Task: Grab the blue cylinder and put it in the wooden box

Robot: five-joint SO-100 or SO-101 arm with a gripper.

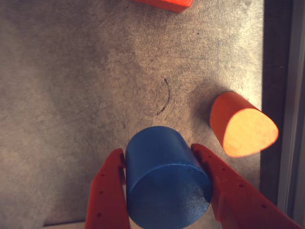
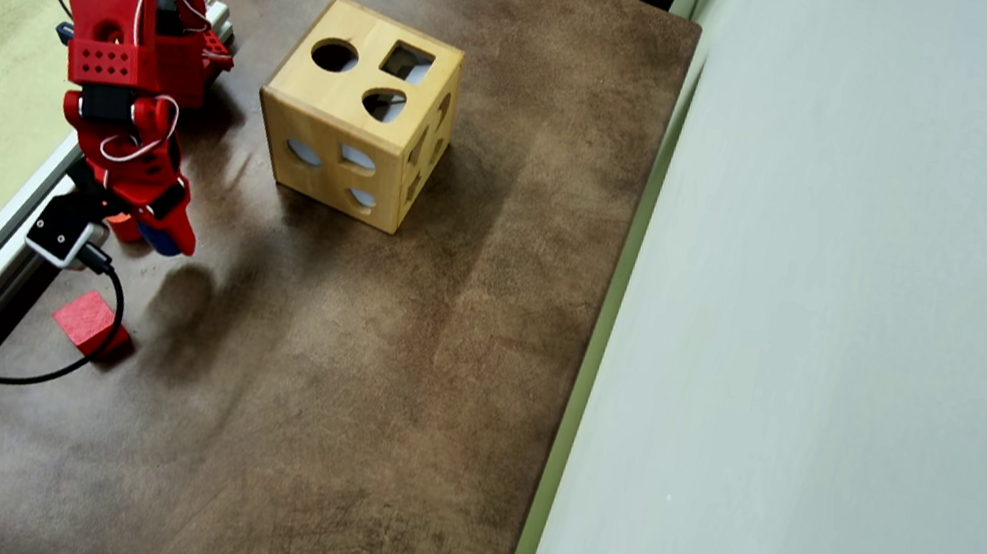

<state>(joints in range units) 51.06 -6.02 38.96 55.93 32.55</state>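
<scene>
At the counter's [image 2: 387, 421] left edge in the overhead view, the red arm [image 2: 126, 29] bends down, its hand [image 1: 164, 176] clamped on the blue cylinder [image 1: 164, 179]. The wrist view shows both red fingers [image 1: 107, 195] pressed against the cylinder's sides, with an orange rounded block [image 1: 243, 125] lying just beside. Overhead shows the wooden box [image 2: 358, 126] well apart and a red cube [image 2: 89, 323] nearer the edge.

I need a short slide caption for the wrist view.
End effector closed on the blue cylinder, an orange rounded block lying beside it.
</scene>
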